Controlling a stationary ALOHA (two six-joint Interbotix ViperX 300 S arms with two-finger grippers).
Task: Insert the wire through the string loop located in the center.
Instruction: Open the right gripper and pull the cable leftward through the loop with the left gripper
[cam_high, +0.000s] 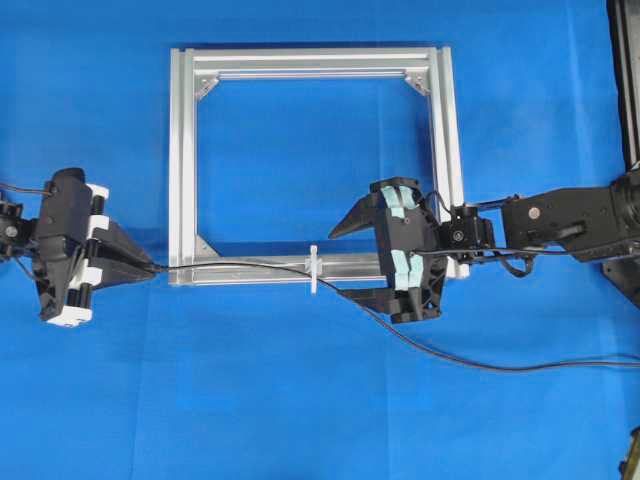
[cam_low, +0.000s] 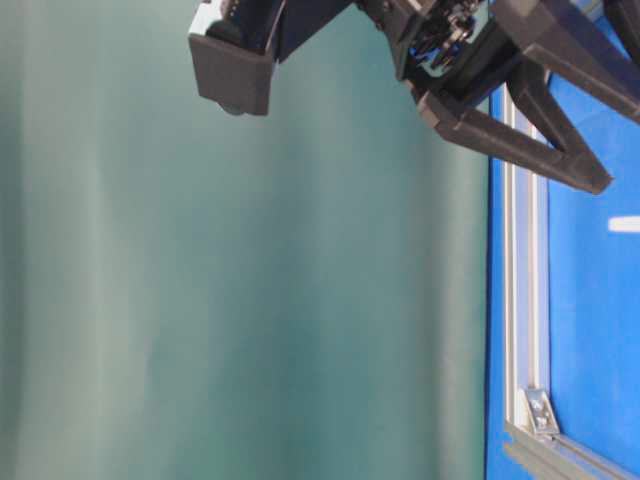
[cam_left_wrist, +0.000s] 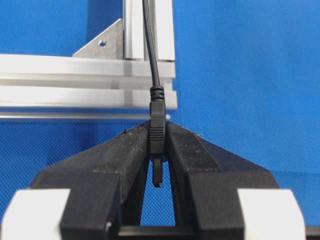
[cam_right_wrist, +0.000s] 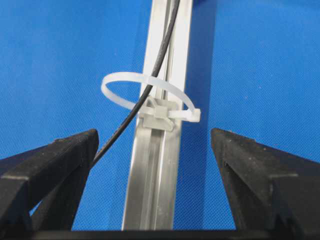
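The wire (cam_high: 240, 266) is a thin black cable. It lies along the near bar of the silver frame (cam_high: 180, 160) and passes through the string loop (cam_high: 313, 268), a small white upright tie on that bar. From there it trails away across the cloth toward the right edge. In the right wrist view the wire (cam_right_wrist: 150, 90) runs inside the white loop (cam_right_wrist: 125, 80). My left gripper (cam_high: 152, 268) is shut on the wire's plug (cam_left_wrist: 157, 115) just outside the frame's corner. My right gripper (cam_high: 340, 262) is open and straddles the bar just right of the loop, holding nothing.
Blue cloth covers the table. Silver corner brackets (cam_high: 207, 86) sit inside the frame's corners. The right arm (cam_high: 560, 225) reaches in from the right edge. In the table-level view a frame bar (cam_low: 525, 300) shows beside a green backdrop.
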